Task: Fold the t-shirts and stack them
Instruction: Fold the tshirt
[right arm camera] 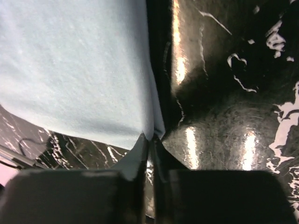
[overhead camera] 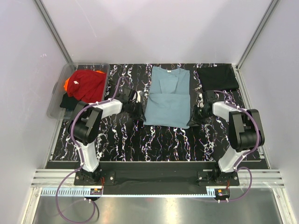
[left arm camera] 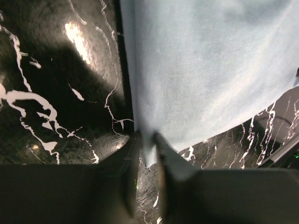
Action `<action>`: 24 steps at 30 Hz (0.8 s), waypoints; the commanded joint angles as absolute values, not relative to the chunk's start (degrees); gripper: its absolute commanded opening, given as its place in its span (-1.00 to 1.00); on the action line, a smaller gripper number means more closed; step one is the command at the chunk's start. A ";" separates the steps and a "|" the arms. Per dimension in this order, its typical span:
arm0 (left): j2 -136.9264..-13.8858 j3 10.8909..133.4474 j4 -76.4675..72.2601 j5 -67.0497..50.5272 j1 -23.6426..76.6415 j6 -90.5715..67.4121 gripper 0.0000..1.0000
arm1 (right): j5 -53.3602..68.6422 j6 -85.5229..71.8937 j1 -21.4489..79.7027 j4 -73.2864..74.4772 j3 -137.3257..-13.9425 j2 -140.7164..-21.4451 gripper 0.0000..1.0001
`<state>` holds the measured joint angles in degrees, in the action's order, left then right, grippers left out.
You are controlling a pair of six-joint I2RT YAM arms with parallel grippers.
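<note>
Teal-blue t-shirt [overhead camera: 167, 98] lies flat mid-table, sides folded in, collar at the far end. Left gripper [left arm camera: 147, 137] is pinched onto its near-left hem corner, and right gripper [right arm camera: 150, 139] is clamped on the near-right corner. Black t-shirt [overhead camera: 218, 77] sits folded far right — just beside the teal one.

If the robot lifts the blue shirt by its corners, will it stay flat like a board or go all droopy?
Probably droopy: the blue shirt is thin cloth, lying soft and creased, so its middle would likely sag between the left gripper and right gripper. It looks light: both pinch only a corner.
</note>
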<state>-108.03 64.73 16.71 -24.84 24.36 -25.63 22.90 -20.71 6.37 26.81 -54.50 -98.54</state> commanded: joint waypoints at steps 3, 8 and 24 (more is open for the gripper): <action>-105.75 61.44 16.00 -21.63 24.96 -27.16 -1.00 | 17.77 -22.41 6.50 26.45 -50.20 -94.67 -1.00; -100.99 55.56 16.00 -19.69 26.45 -29.87 -1.00 | 19.94 -26.71 6.59 26.89 -45.80 -91.59 -1.00; -86.05 50.07 20.65 -13.62 29.53 -31.64 -0.31 | 13.38 -32.97 6.59 33.48 -39.98 -75.41 -0.26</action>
<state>-88.88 45.23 19.00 -16.97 29.56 -32.84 19.92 -33.23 6.48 29.56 -36.84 -78.17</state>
